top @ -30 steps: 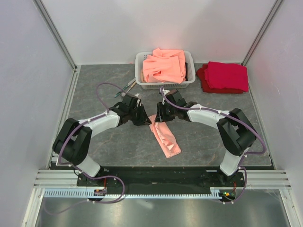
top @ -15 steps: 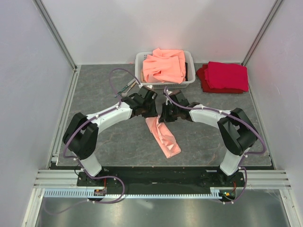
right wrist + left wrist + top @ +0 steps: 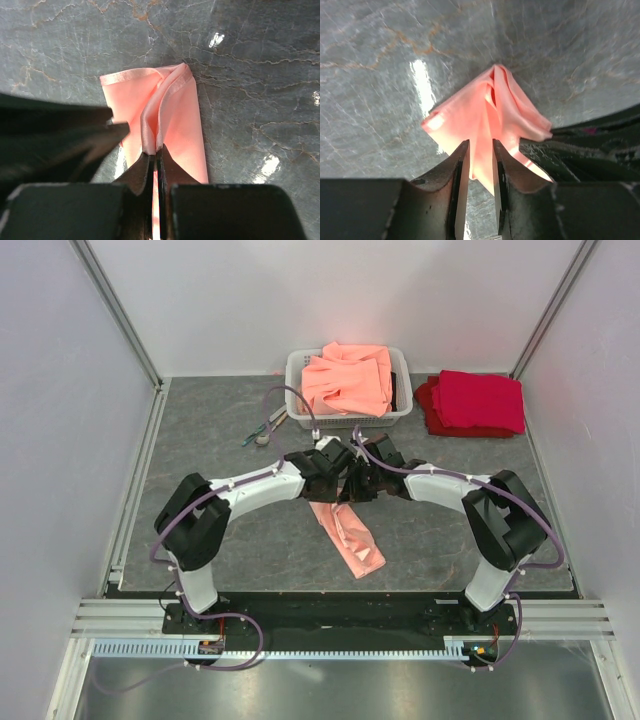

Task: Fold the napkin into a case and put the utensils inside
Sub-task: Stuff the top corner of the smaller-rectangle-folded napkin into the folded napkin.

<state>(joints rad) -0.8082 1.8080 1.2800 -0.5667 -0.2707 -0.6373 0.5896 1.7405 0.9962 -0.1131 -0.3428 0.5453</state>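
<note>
The pale-pink napkin [image 3: 352, 538] lies folded into a narrow strip mid-table, with its far end lifted between both grippers. My right gripper [image 3: 361, 483] is shut on a raised fold of the napkin [image 3: 180, 115]; in the right wrist view the gripper [image 3: 154, 152] pinches the hem. My left gripper [image 3: 339, 480] is right beside it. In the left wrist view its fingers [image 3: 461, 155] stand slightly apart astride a hanging fold of the napkin [image 3: 485, 110], with table showing through the gap. The utensils [image 3: 262, 430] lie on the table left of the basket, small and partly hidden by a cable.
A white basket [image 3: 295, 390] heaped with orange-salmon cloths stands at the back centre. A stack of deep red folded cloths [image 3: 475, 402] lies to its right. Both forearms meet over the table's middle, and white walls enclose the table.
My left gripper has turned almost in place at the napkin's far end, next to the right gripper. The napkin's far end has bunched up and lifted; the right gripper has hardly moved.
</note>
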